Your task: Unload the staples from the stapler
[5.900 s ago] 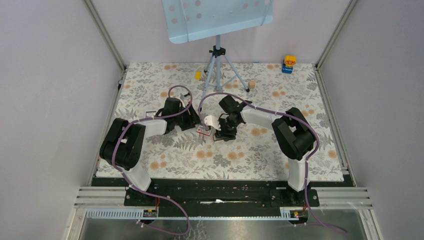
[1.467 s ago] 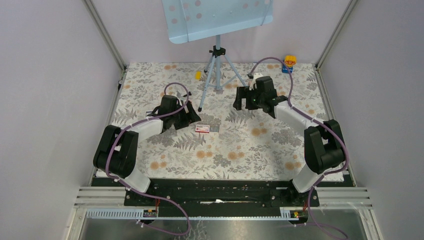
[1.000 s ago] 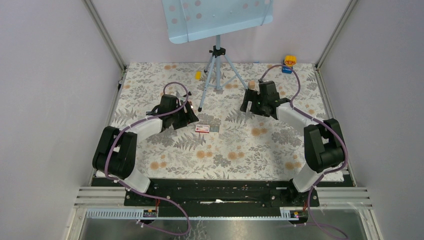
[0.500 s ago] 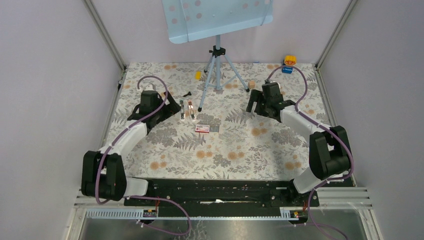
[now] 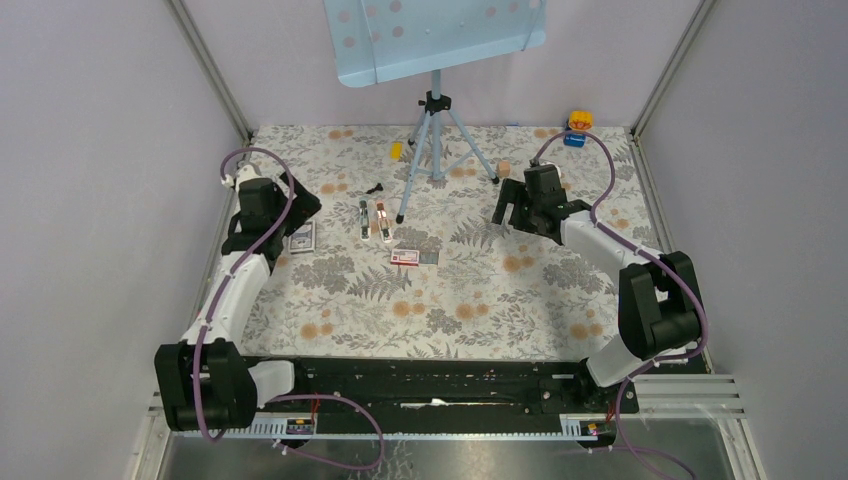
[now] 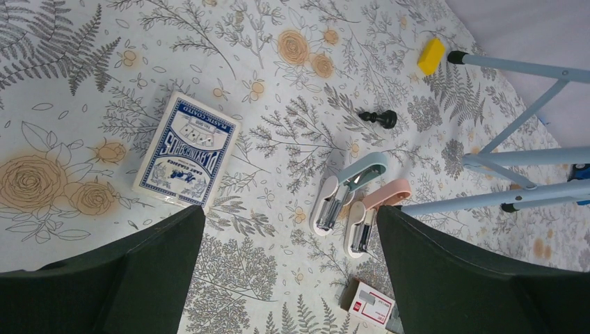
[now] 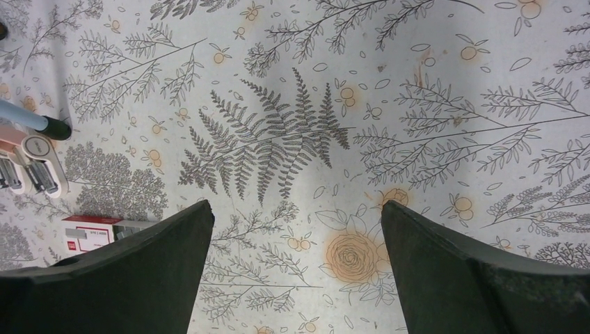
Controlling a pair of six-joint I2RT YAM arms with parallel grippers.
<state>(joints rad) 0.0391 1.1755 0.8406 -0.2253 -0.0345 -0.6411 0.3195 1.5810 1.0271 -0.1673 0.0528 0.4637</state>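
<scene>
Three pale lilac walls (image 5: 100, 200) and a pale-blue music stand (image 5: 435, 35) close in the floral-printed cloth worktop (image 5: 480, 300). Left of its centre, nearer the far edge, we find the small pink-topped white stapler (image 6: 372, 212), lying lengthwise near-to-far, pink tip farthest, metal channel showing. Left gripper (image 6: 289, 209) and right gripper (image 7: 296, 205) gape, empty.

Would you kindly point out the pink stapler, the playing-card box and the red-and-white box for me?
pink stapler (image 6: 374, 206): left wrist view, on its pink top arm.
playing-card box (image 6: 186, 153): left wrist view, centre of its blue printed face.
red-and-white box (image 6: 369, 307): left wrist view, on its top face.
</scene>
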